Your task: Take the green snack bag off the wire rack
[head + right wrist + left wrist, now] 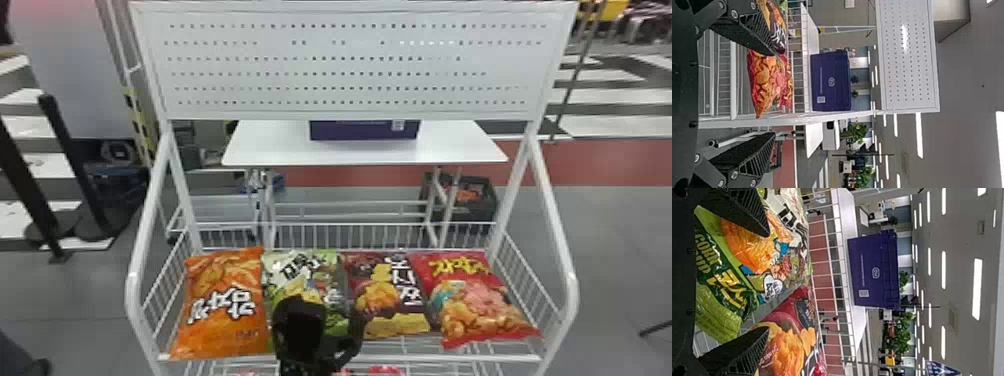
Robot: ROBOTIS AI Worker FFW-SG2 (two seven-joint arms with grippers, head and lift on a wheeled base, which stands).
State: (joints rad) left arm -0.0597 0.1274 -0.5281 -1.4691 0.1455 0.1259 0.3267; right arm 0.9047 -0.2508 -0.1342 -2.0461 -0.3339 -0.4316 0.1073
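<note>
The left tool [327, 320] is black, as is the right tool [778, 96]. Along the right one's dark palm plate [685, 94] sit small round fittings; beside that plate, angular dark-grey links [709, 15] carry silvery round screws [734, 14], and out beyond it, wedge-shaped fingers [744, 34] taper, their sides slatted with fine ribs.

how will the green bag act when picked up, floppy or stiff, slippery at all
The green bag will probably give and flex rather than stay stiff, as its film looks puffed and creased. Its shiny surface suggests it could slip in a loose grip. It seems unlikely to roll, lying broad face up on the rack.
</note>
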